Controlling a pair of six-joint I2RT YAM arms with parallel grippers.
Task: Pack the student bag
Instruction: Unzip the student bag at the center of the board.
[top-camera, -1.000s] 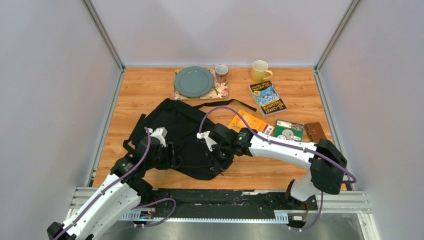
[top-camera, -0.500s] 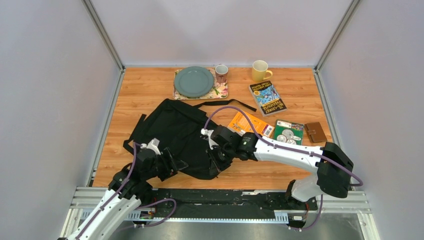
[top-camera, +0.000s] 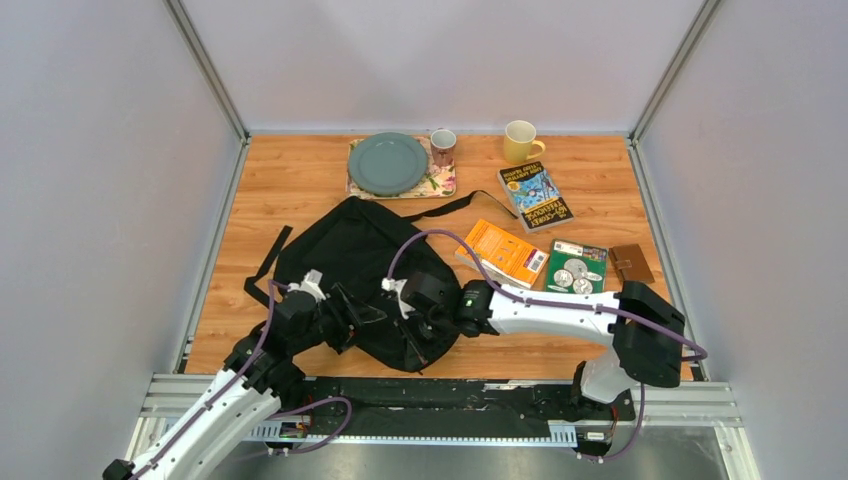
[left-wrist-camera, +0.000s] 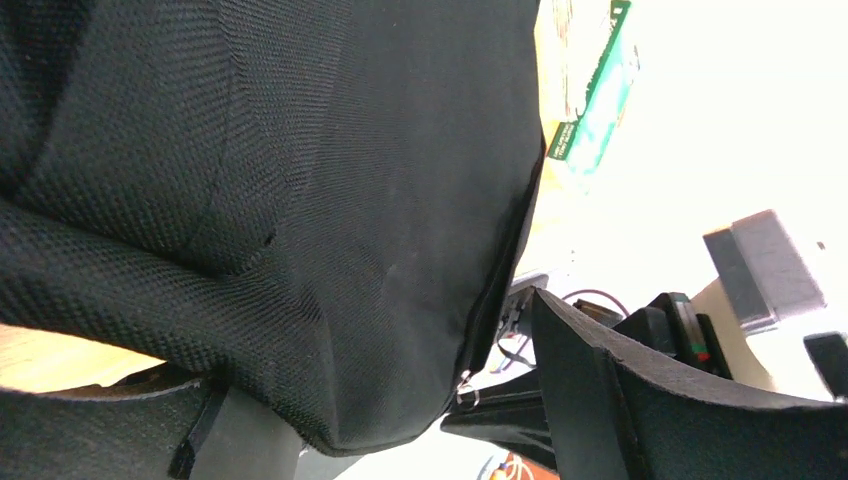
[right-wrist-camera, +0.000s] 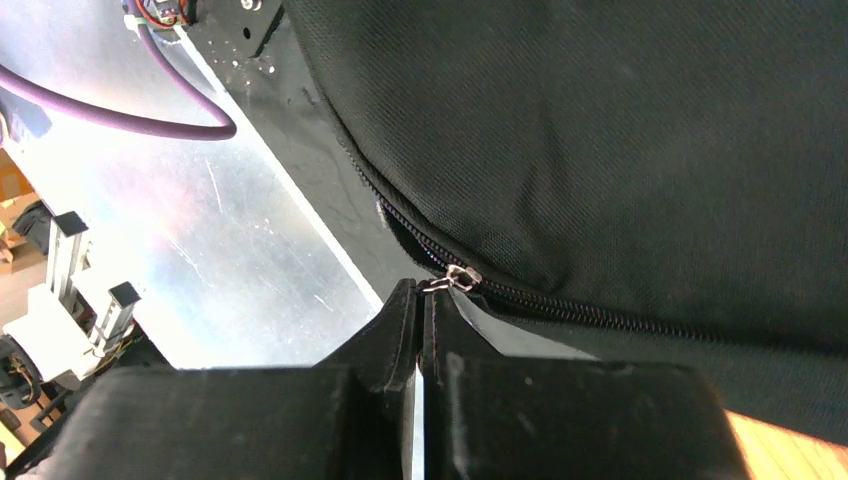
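The student bag (top-camera: 340, 250), a large black fabric backpack, lies at centre left of the table, its straps trailing left and back. My right gripper (top-camera: 411, 326) is at the bag's near edge. In the right wrist view this gripper (right-wrist-camera: 421, 291) is shut on the small metal zipper pull (right-wrist-camera: 458, 277) of the bag's zip. My left gripper (top-camera: 356, 316) stands open at the bag's near part, just beside the right one. In the left wrist view the black fabric (left-wrist-camera: 300, 200) hangs between the wide-apart fingers (left-wrist-camera: 640, 400), and the same zipper pull (left-wrist-camera: 466, 390) shows at its edge.
To the right of the bag lie an orange book (top-camera: 505, 252), a green book (top-camera: 578, 263) and a brown wallet (top-camera: 631, 263), with a blue book (top-camera: 535, 197) behind them. At the back stand a yellow mug (top-camera: 520, 141), a small cup (top-camera: 442, 145) and a grey plate (top-camera: 387, 163). The metal rail (top-camera: 440, 395) borders the near edge.
My left gripper has opened and let go of the bag. My right gripper, still shut on the zipper pull, has moved left along the bag's near edge. The bag has shifted.
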